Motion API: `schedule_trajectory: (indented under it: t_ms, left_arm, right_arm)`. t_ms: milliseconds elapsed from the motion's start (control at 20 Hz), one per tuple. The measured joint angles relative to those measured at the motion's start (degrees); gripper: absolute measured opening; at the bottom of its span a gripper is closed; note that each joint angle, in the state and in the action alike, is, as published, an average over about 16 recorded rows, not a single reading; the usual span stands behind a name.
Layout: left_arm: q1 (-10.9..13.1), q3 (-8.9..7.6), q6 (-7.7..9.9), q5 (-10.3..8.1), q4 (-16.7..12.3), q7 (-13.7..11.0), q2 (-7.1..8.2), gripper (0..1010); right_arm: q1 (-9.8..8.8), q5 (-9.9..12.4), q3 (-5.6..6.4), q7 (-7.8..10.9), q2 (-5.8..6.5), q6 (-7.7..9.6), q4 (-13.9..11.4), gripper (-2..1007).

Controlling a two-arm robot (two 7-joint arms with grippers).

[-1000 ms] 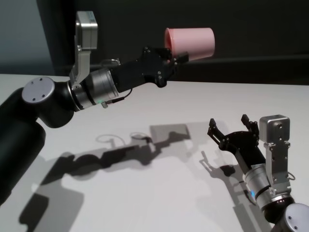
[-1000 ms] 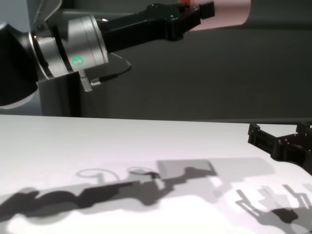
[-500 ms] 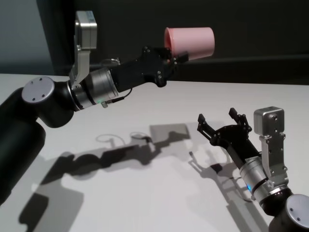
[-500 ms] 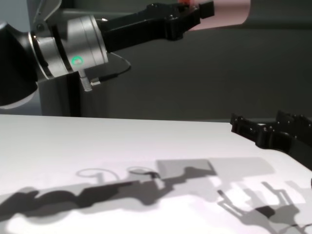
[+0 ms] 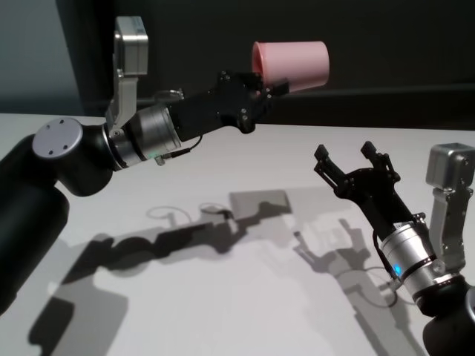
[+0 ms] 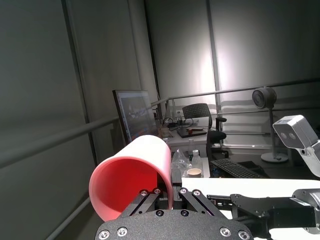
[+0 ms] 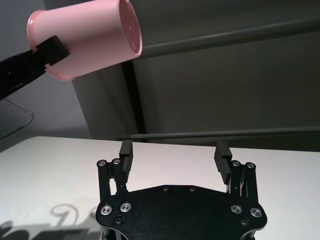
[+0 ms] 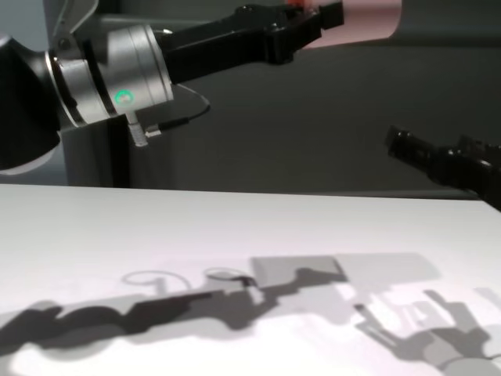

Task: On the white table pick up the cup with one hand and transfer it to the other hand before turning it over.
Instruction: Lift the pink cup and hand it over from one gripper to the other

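Pink matte cup (image 5: pixel 291 66) held sideways by left end effector (image 5: pixel 269 90), right end effector (image 5: pixel 349 158) spread wide below.

Looks like a robotics lab tucked into an office space

Dark curtain-like panels (image 6: pixel 45 100) wall off the white table (image 5: pixel 223 297), and in front of them the left wrist view catches regular office stuff – a desk (image 6: pixel 192 137) with a monitor (image 6: pixel 132 112), a mesh office chair (image 6: pixel 196 111), a keyboard (image 6: pixel 235 169), a paper cup (image 6: pixel 194 172) and a standing fan (image 6: pixel 264 97) – so more a test bay than a home or shop.
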Motion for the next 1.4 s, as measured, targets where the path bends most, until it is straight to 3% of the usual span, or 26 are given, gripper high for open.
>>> schedule_trajectory:
  t_ms: [150,500,900,1400]
  left_arm:
    - [0.00,-0.01,-0.01,-0.01,0.00,0.00,0.00,52]
    - [0.00,-0.03,-0.03,-0.03,0.00,-0.01,0.00,52]
    - [0.00,-0.04,-0.04,-0.04,0.00,0.00,0.00,52]
    - [0.00,-0.04,-0.04,-0.03,0.00,0.00,0.00,52]
  right_arm:
    - [0.02,3.93,1.30,2.31,-0.75,-0.58,-0.41,1000]
    - [0.76,16.01,4.05,8.77,-2.63,-1.51,0.02,1000]
    - [2.59,29.44,6.04,15.98,-4.25,-0.68,2.45,1000]
    - [5.96,40.91,7.10,23.30,-5.71,1.33,7.64,1000]
